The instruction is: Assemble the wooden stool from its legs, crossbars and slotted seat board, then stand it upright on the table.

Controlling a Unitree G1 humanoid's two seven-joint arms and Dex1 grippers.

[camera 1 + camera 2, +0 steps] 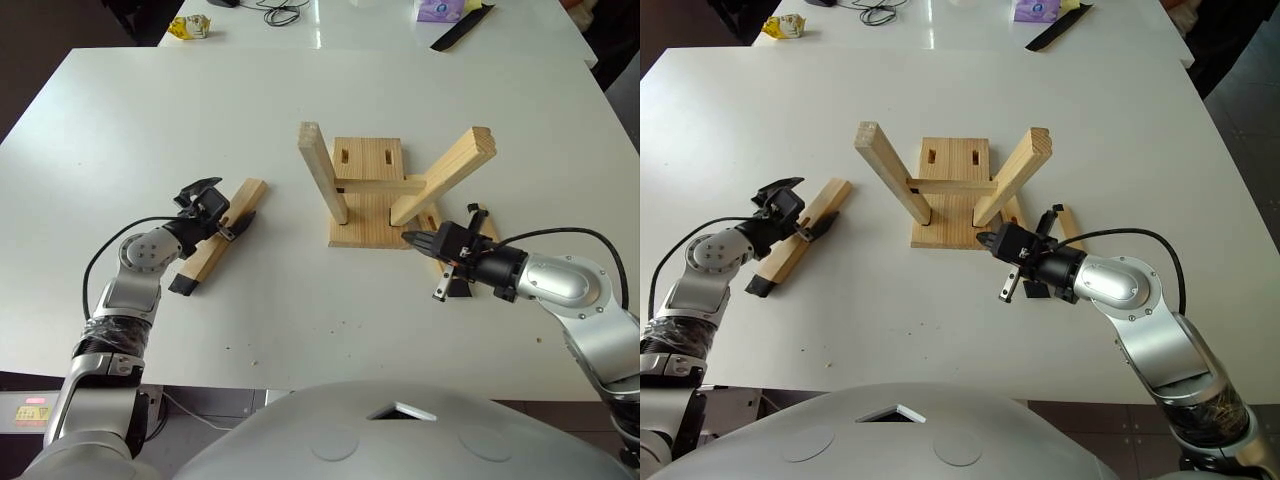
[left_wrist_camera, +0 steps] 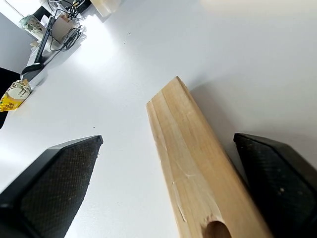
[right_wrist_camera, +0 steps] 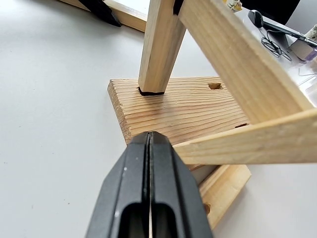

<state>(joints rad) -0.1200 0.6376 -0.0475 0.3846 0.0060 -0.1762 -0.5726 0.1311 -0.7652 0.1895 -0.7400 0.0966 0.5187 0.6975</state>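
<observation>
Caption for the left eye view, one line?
Seat board lies flat, two legs and a crossbar fitted; open left claw straddles a loose leg, shut right claw at the board's near edge.

**Stool parts, counted**

One seat board (image 1: 365, 215). Two legs stand in it, the left leg (image 1: 322, 172) and the right leg (image 1: 447, 172), with one crossbar (image 1: 380, 185) between them. One loose leg (image 1: 205, 258) lies left of the board, and there is loose wood (image 1: 1070, 228) by its right edge, count unclear

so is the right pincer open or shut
Shut: on the right pincer the black fingers meet with no gap between them.
</observation>
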